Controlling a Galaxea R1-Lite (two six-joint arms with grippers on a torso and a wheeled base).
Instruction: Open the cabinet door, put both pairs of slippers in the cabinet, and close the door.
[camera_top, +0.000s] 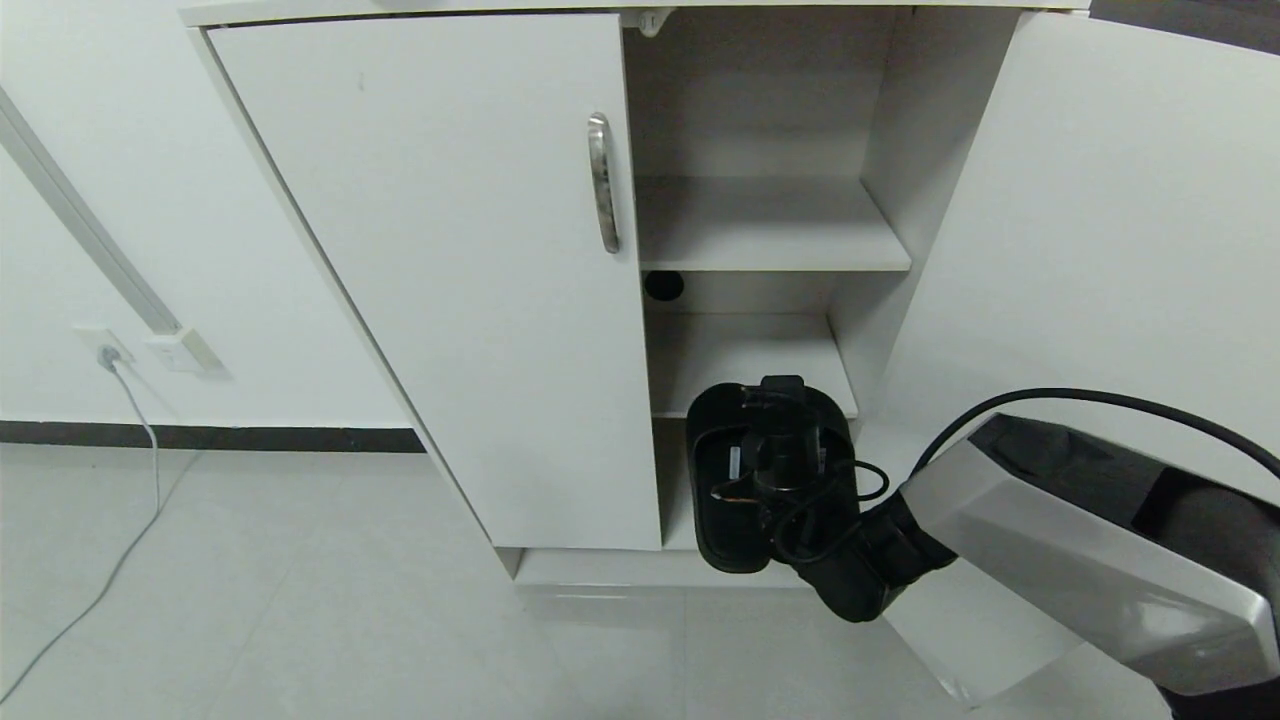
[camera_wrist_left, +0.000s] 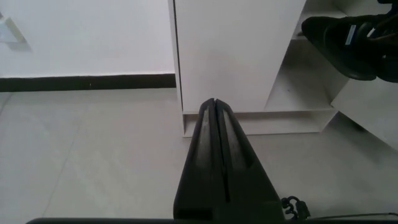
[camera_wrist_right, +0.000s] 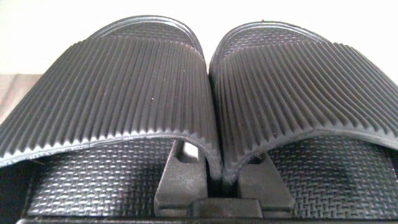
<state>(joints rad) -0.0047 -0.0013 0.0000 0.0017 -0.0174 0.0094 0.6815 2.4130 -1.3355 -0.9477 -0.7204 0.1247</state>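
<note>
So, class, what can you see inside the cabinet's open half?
Two bare shelves, a dark hole in the back panel, and slippers held by the right gripper at the bottom opening. The closed left door hides the other half; the slippers cover the bottom compartment.

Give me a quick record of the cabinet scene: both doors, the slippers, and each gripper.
Left door: closed
Right door: swung open
Pair of black slippers: held low at the open side, near the lower shelf
Right gripper: shut on the straps of both slippers
Left gripper: shut, empty, above the floor, facing the left door
</note>
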